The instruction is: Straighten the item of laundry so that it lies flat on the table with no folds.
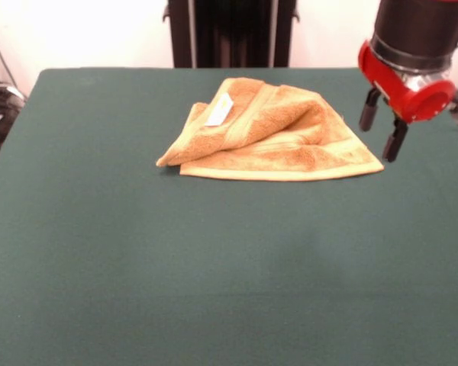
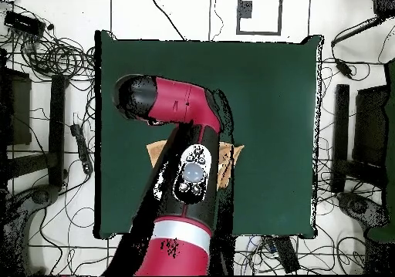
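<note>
Overhead: arm (image 2: 181, 166) covers most of the towel (image 2: 228, 164) — only slivers show at its sides; pincer hidden beneath. Front view: arm cut off by the top edge; towel's folded-under layers unseen; label (image 1: 220, 110) print too small to read.

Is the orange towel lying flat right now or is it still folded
Folded. The towel has one part doubled over itself, its white label facing up on the flap, so it is not flat on the table.

The golden-orange towel (image 1: 271, 133) was seen folded over itself on the green table (image 1: 214, 267), white label (image 1: 220, 110) uppermost. The gripper (image 1: 382, 130) was held open, empty, just beside the towel's corner.
</note>
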Motion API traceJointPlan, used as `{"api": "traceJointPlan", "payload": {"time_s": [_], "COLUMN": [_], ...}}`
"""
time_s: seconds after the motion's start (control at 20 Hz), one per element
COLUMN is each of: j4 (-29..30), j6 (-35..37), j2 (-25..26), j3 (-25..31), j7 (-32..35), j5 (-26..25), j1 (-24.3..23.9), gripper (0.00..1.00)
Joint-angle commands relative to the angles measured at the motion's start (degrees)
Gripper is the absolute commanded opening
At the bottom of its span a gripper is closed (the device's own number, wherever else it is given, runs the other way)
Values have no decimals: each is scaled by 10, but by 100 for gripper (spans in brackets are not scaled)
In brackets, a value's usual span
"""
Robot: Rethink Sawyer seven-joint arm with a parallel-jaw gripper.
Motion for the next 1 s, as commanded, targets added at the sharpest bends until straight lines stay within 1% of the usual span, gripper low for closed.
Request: {"api": "traceJointPlan", "payload": {"time_s": [0.05,0.1,0.25,0.35,0.6,0.8,0.9,1.0], "j4": [45,37,24,31,28,15,11,24], "j6": [23,31,18,4,18,19,34,42], "j2": [81,90,104,102,99,111,112,106], "j3": [38,33,34,40,33,31,33,42], "j7": [121,124,120,114,107,126,141,163], "j5": [20,16,15,20,17,26,36,55], "j1": [15,19,20,18,18,25,29,35], "gripper": [100,100,100,100,100,100,100,100]}}
